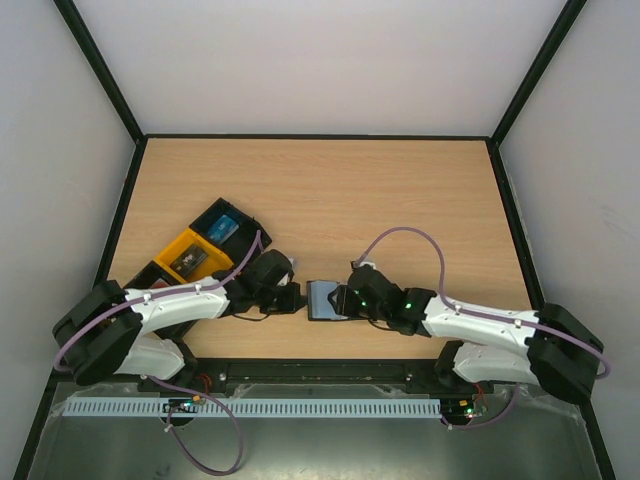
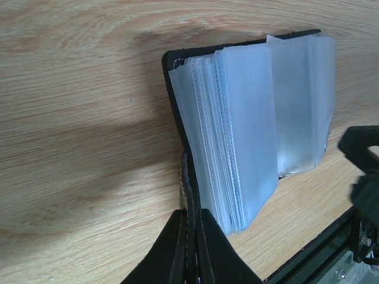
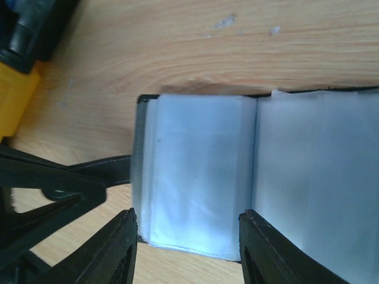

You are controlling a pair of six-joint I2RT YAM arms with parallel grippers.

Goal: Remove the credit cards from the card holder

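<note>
The card holder [image 1: 323, 299] lies open on the table between my two grippers. Its black cover [image 2: 172, 89] carries a stack of pale translucent sleeves [image 2: 254, 130]. No credit card shows inside the sleeves. My left gripper [image 2: 190, 236] is shut on the black strap at the holder's left end, also seen from above [image 1: 292, 300]. My right gripper [image 3: 188, 234] is open, its fingers [image 3: 121, 248] on either side of the near edge of the left sleeve stack [image 3: 195, 177]. A blue card [image 1: 222, 228] lies in a tray at the left.
A black tray [image 1: 243, 220] and an orange tray [image 1: 172, 248] stand at the left behind my left arm, the orange one holding a small dark item [image 1: 189, 262]. The orange tray's corner [image 3: 12, 94] shows in the right wrist view. The table's near edge rail [image 2: 320, 260] is close.
</note>
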